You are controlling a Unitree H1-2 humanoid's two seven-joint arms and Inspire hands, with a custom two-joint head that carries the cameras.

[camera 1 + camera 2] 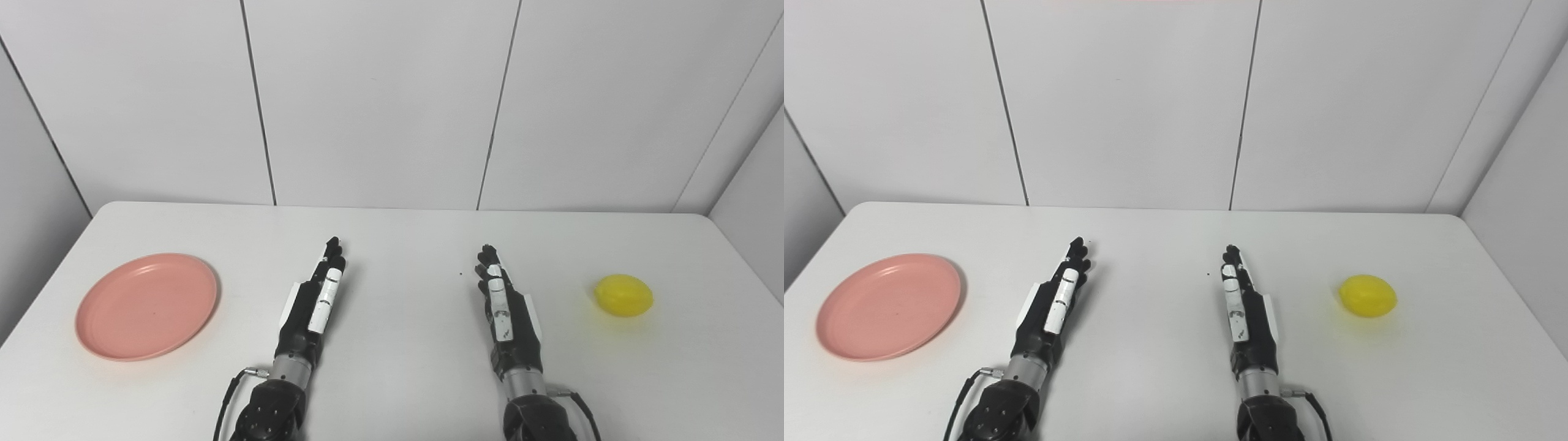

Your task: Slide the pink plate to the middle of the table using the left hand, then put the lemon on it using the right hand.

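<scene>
A pink plate [147,305] lies empty at the left side of the white table [398,233]. A yellow lemon [623,295] lies at the right side. My left hand [315,300] is held edge-on over the table, right of the plate and apart from it, fingers straight and pointing away, holding nothing. My right hand [505,306] is held the same way, left of the lemon and apart from it, holding nothing. The plate [889,305] and lemon [1368,296] also show in the right eye view.
A white panelled wall [380,104] stands behind the table's far edge. A tiny dark speck [460,274] lies on the table between the hands. Cables run from both wrists at the bottom edge.
</scene>
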